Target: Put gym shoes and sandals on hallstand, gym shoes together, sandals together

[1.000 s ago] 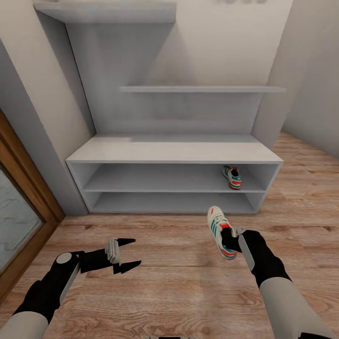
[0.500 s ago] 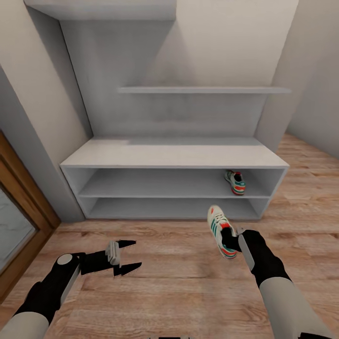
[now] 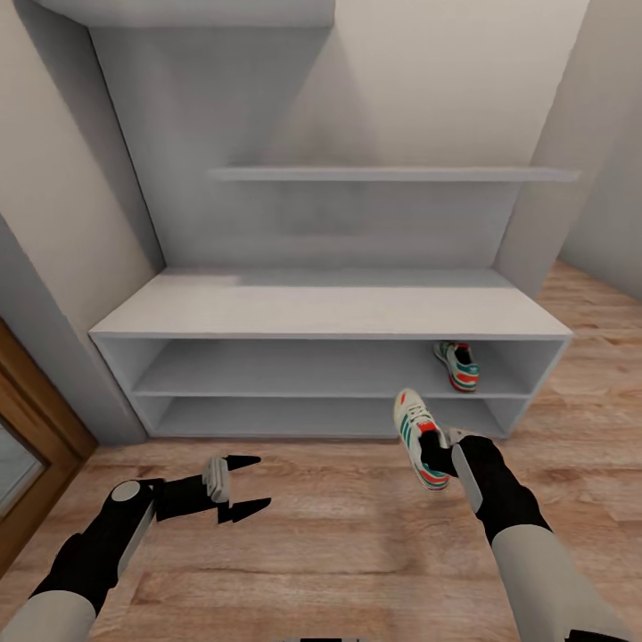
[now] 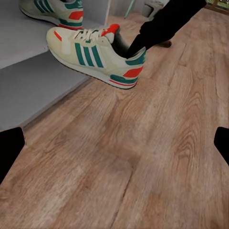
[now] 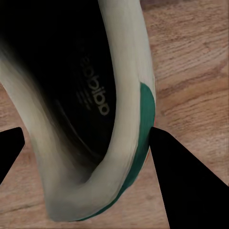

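Observation:
My right gripper [image 3: 439, 456] is shut on the heel collar of one gym shoe [image 3: 417, 437], a cream sneaker with green stripes, held above the corridor floor [image 3: 339, 535] with its toe toward the hallstand [image 3: 330, 308]. The left wrist view shows that same shoe [image 4: 95, 55] lifted off the planks, and the right wrist view looks into its dark opening [image 5: 86, 109]. The other gym shoe [image 3: 457, 364] lies on the hallstand's upper shelf at the right end. My left gripper [image 3: 242, 486] hangs open and empty above the floor at the left. The sandals are out of view.
A wood-framed door [image 3: 27, 428] stands at the left edge. Pale walls close in the hallstand on both sides, with stepped wall shelves [image 3: 383, 174] above the bench. Plank flooring continues past the hallstand's right end [image 3: 597, 303].
The whole view has shifted: the hallstand looks larger and closer and the door has slid off to the left, so the camera moved forward. Both arms keep their poses, the shoe still held.

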`<state>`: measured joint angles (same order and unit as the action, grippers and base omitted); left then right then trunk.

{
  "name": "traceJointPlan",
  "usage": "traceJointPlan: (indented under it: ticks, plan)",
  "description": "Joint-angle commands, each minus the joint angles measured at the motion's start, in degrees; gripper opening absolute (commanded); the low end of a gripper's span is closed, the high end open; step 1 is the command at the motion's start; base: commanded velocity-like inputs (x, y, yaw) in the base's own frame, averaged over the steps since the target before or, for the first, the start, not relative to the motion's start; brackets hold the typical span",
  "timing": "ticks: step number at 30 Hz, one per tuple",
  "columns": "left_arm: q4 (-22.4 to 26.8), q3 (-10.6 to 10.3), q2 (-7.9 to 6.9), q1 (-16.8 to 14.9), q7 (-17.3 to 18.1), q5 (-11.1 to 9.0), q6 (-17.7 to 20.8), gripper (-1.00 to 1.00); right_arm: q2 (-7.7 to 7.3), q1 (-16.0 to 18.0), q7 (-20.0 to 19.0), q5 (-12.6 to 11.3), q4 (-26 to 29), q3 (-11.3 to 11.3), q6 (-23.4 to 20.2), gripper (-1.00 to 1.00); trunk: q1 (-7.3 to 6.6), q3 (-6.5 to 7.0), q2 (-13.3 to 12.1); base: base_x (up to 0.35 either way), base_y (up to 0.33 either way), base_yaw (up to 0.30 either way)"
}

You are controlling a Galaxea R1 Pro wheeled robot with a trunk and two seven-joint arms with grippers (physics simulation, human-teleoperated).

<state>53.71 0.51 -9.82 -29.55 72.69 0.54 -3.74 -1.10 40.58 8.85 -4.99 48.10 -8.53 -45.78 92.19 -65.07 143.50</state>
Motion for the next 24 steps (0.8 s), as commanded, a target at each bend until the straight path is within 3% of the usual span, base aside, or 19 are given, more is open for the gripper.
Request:
traceJointPlan:
  ticks: [1,5,8,18,24]
  plan:
    - [-0.01,0.04,0.33,-0.01,0.15,0.07,-0.39,1.0,0.01,0.02,0.46,-0.63,0.1,0.01,-0.19,-1.0,0.02,-0.05,0.02,0.345,0.0,0.0]
    - [-0.01,0.02,2.46,-0.02,0.12,0.29,-0.33,1.0,-0.03,0.02,0.47,-0.5,0.18,-0.05,-0.19,-1.0,0.02,-0.05,0.02,0.281,0.0,0.0]
    - [-0.01,0.01,3.27,-0.03,0.13,0.39,-0.31,1.0,-0.09,0.02,0.51,-0.39,0.23,-0.15,-0.19,-1.0,0.02,-0.05,0.02,0.106,0.0,0.0]
    - [1.43,0.93,3.49,1.92,0.51,0.05,-0.02,1.0,0.2,-0.41,0.3,-0.19,0.41,0.01,-0.12,-1.0,0.02,-0.05,0.02,0.008,0.0,0.0]
    - [0.79,1.01,4.89,3.01,0.37,0.05,-0.03,1.0,0.07,-0.41,0.37,-0.19,0.5,-0.07,1.4,-1.0,0.02,-0.05,0.02,0.0,0.0,0.0]
